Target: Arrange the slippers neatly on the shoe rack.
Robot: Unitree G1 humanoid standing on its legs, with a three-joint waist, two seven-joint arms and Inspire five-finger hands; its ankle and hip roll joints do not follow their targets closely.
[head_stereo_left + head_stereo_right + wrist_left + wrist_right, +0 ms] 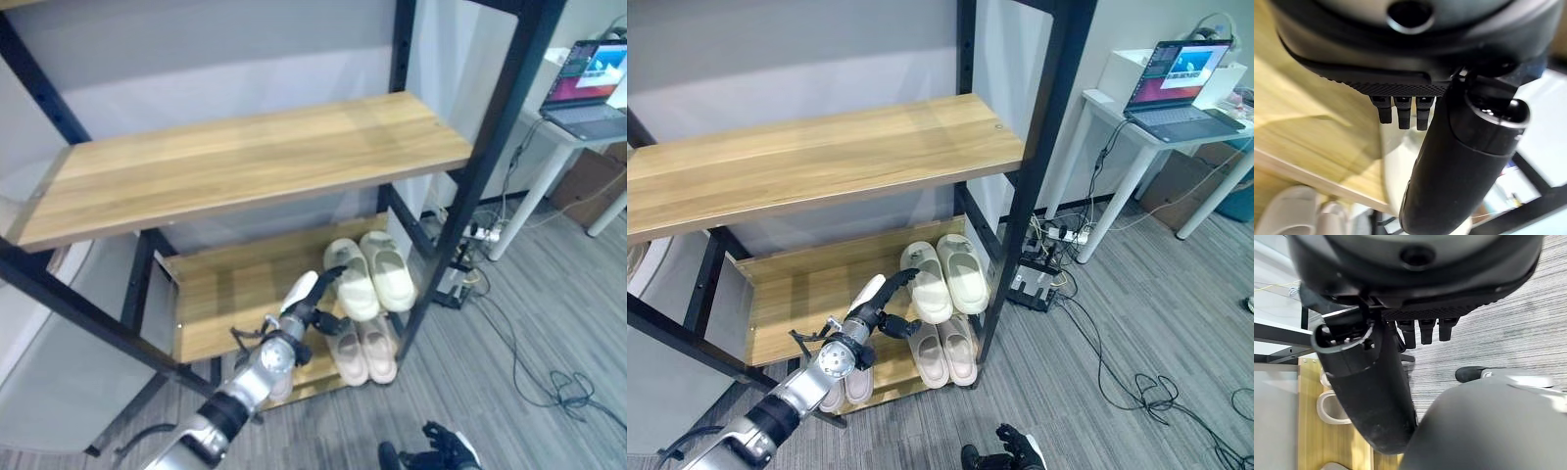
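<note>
Left hand (884, 311) reaches onto the middle shelf (794, 294), fingers loosely spread, gripping nothing. The cream slippers (942, 276) lie just beyond at two o'clock, long axes running toward twelve. Right hand (1004, 449) hangs low, well apart.

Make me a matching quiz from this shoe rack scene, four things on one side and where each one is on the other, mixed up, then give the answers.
Things:
1. cream slippers
2. beige slippers
3. laptop
4. left robot hand

Places:
A. on the white table at the right
B. on the bottom shelf of the rack
C. on the middle shelf, at its right end
D. reaching in at the front edge of the middle shelf, beside the cream pair

Pairs: 1-C, 2-B, 3-A, 4-D
</note>
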